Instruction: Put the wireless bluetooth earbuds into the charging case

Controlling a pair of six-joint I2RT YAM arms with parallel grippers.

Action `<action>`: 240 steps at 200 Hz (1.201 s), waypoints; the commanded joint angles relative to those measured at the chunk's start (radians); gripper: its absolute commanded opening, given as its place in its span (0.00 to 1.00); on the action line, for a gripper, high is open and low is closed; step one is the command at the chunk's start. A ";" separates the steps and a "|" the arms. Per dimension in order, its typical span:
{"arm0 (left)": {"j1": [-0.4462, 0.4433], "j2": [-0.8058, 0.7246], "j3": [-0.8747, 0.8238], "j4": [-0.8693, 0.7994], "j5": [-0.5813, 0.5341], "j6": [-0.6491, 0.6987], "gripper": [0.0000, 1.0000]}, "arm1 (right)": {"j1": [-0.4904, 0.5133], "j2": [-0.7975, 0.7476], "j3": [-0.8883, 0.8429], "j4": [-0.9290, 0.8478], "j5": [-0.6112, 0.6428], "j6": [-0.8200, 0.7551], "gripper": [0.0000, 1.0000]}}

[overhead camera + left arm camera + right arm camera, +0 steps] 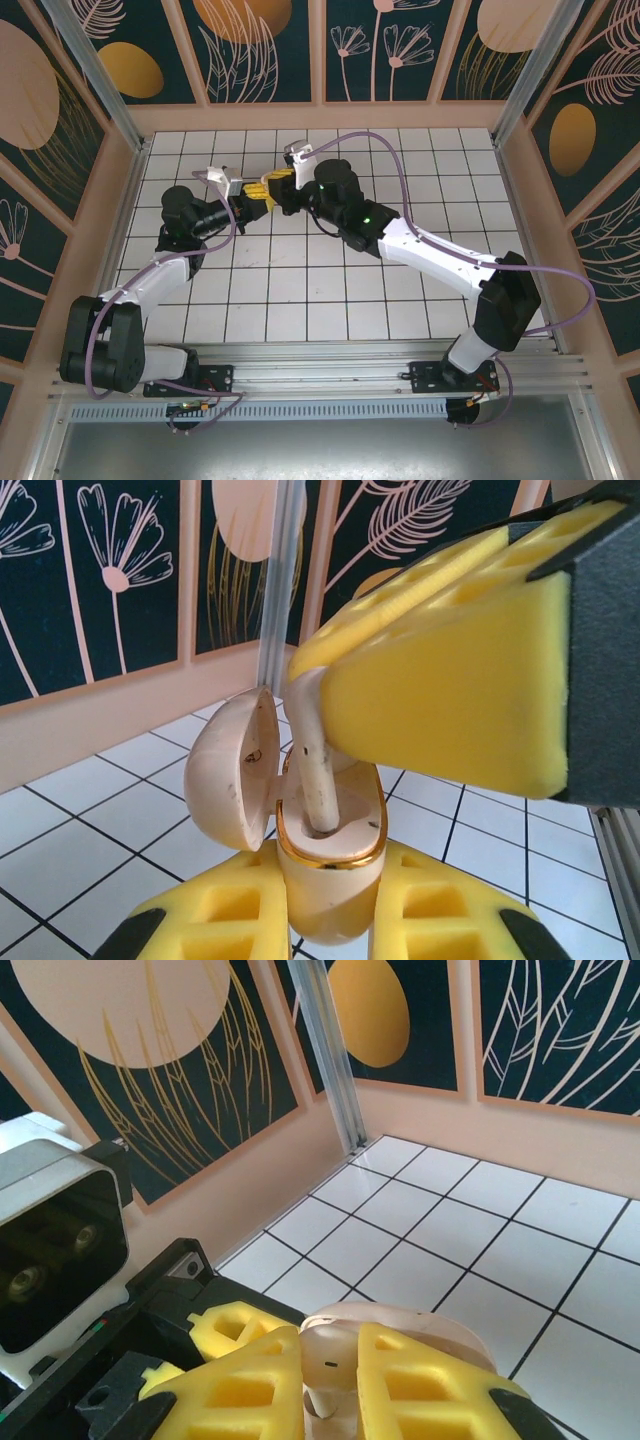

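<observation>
Above the tiles [100,810], left gripper [330,915] clamps the open charging case [330,855] while right gripper [330,1375], pinching an earbud [315,770] (stem tip in its well), probably needs a straight downward push.

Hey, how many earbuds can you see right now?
1. One earbud is pinched in the right pincer, its stem down in the open charging case, which the left pincer holds. A second may be hidden inside the case.
</observation>
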 commanded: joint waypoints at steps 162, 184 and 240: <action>-0.003 -0.027 0.066 0.019 -0.009 0.075 0.04 | 0.022 -0.019 0.001 -0.181 0.035 -0.043 0.22; -0.002 -0.031 0.067 0.009 -0.008 0.084 0.04 | 0.021 -0.023 0.001 -0.179 0.035 -0.042 0.24; -0.003 -0.033 0.067 -0.007 0.003 0.103 0.04 | 0.021 -0.022 0.008 -0.163 0.035 -0.043 0.25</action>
